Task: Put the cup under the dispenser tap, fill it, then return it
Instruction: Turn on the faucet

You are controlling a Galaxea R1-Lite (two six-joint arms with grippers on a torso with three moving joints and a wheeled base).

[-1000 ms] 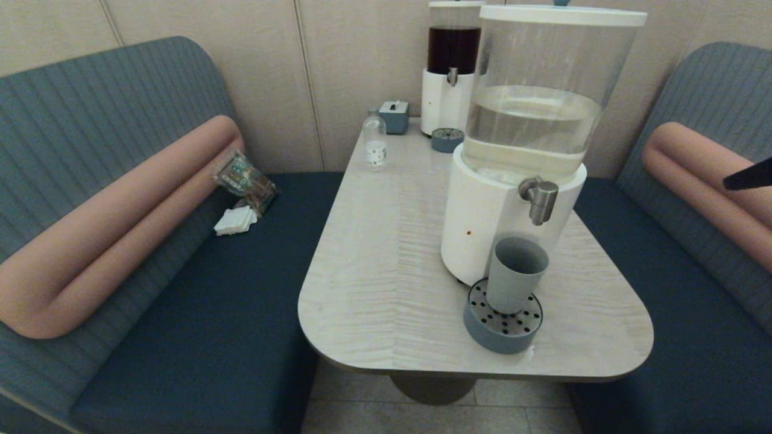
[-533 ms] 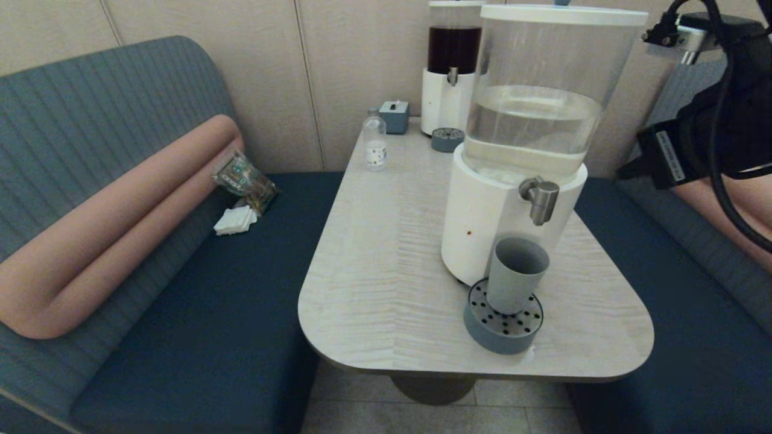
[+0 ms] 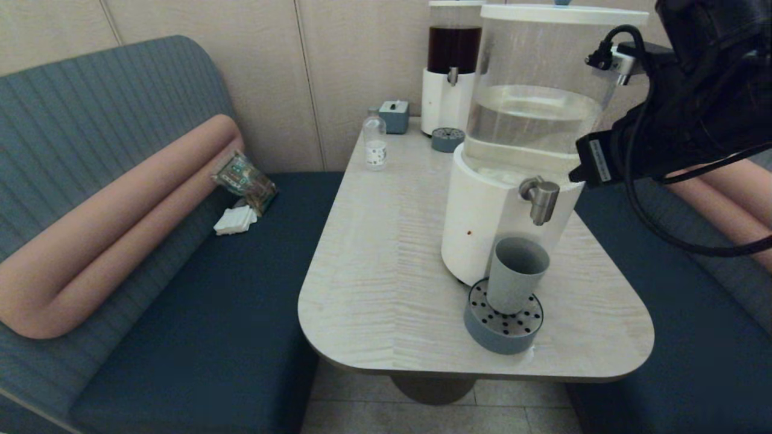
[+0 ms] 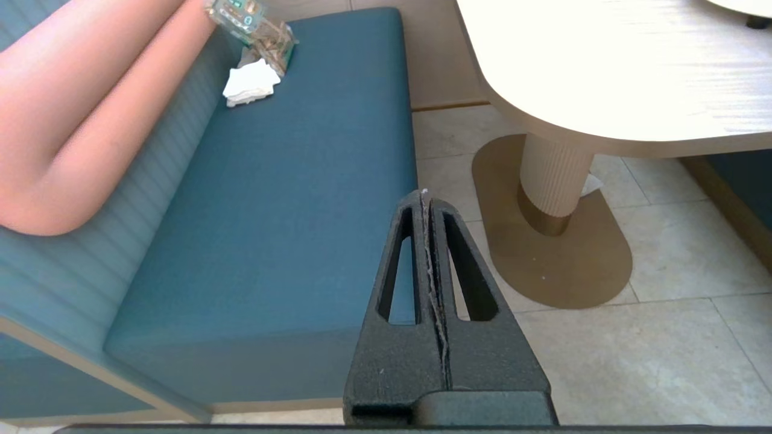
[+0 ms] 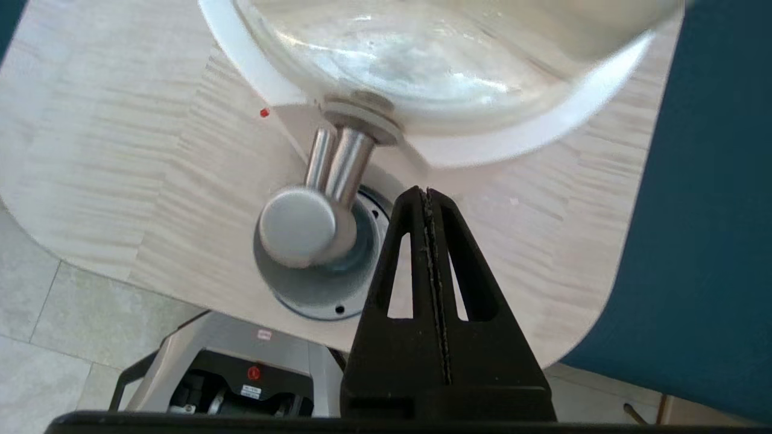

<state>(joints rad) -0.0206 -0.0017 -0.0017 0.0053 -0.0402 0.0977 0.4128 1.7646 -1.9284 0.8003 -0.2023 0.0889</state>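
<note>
One step looks done: the cup stands on the drip tray directly under the tap. Filling and returning it remain. The right gripper, fingers pressed together and empty, hovers above the tap, beside the tank. The left gripper, also clenched on nothing, hangs low over the floor beside the bench

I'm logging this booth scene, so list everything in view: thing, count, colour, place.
cup: 1, grey-blue, on drip tray below dispenser tap
dispenser tap: 1, steel, on white-based dispenser
drip tray: 1, blue-grey, table's near edge
dark-liquid dispenser: 1, white base, table's far end
small bottle: 1, clear, far left of table
napkins: white, left bench
right gripper: black, fingers shut, above tap
left gripper: black, fingers shut, parked over left bench edge
</note>
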